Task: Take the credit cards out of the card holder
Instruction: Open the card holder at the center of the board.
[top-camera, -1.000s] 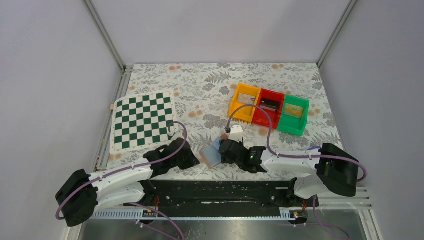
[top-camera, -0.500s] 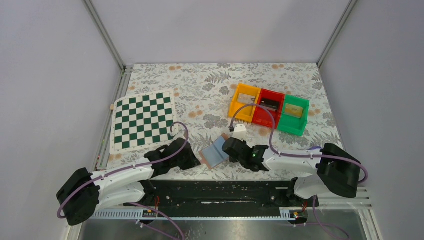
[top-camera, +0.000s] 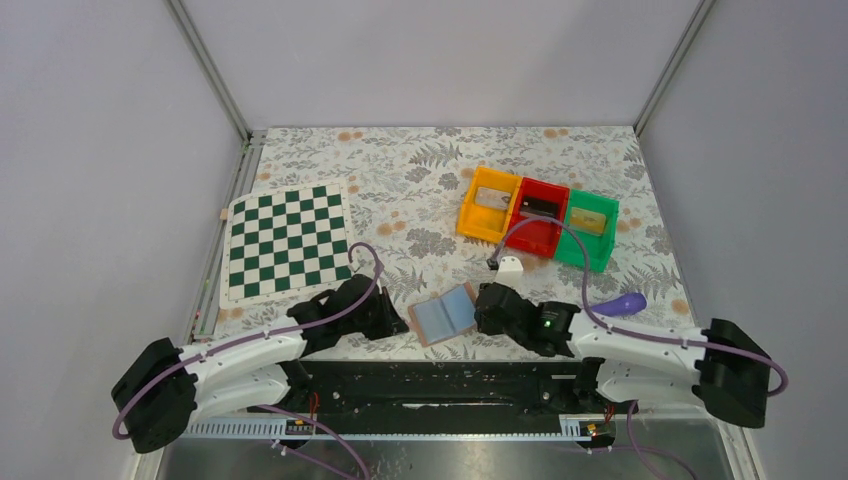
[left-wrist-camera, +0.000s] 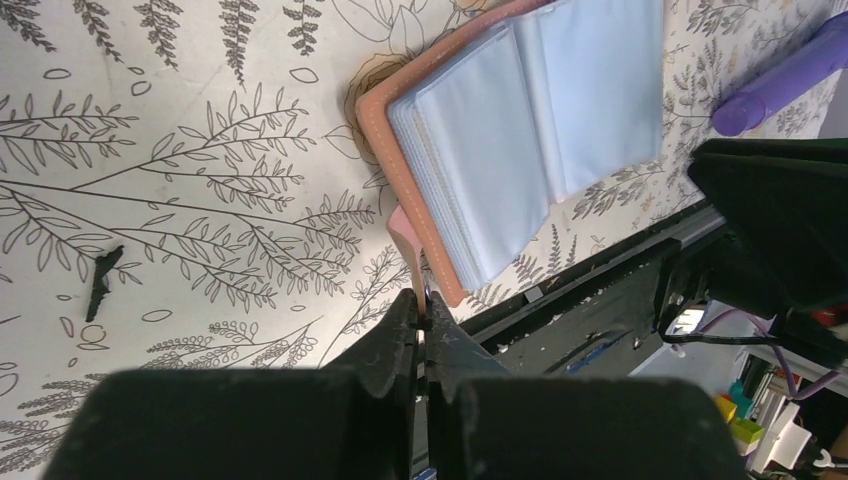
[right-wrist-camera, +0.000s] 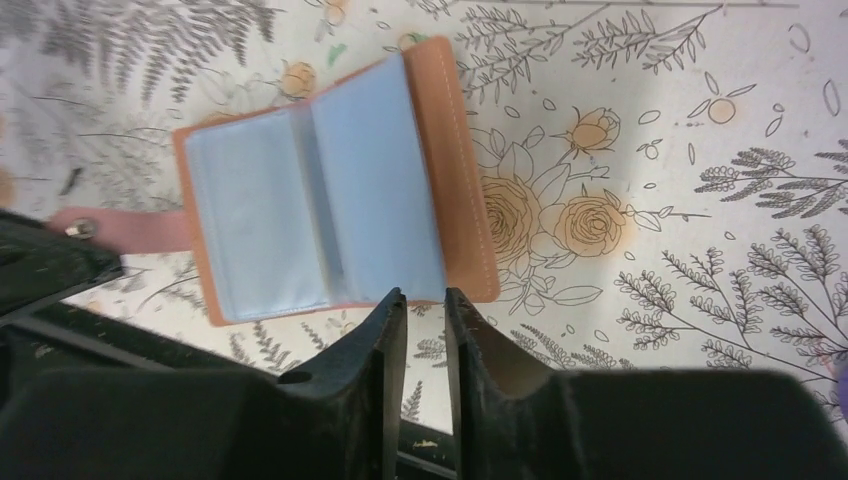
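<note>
The tan card holder (top-camera: 445, 314) lies open on the table near the front edge and shows pale blue sleeves. It also shows in the left wrist view (left-wrist-camera: 530, 130) and in the right wrist view (right-wrist-camera: 320, 190). I cannot make out any separate credit cards. My left gripper (top-camera: 395, 322) is shut on the holder's tan strap tab (left-wrist-camera: 408, 240) at its left end (left-wrist-camera: 424, 318). My right gripper (top-camera: 482, 308) sits just right of the holder. Its jaws stand a narrow gap apart with nothing between them (right-wrist-camera: 425, 298), at the holder's near edge.
A green-and-white chessboard (top-camera: 285, 243) lies at the left. Orange (top-camera: 489, 205), red (top-camera: 538, 215) and green (top-camera: 588, 228) bins stand at the back right. A purple cylinder (top-camera: 620, 303) lies just behind my right arm. The black base rail (top-camera: 440, 385) runs along the front.
My right gripper has pulled back to the right off the holder, and its arm has swung right. The holder now lies open and flatter. The left gripper has held its place.
</note>
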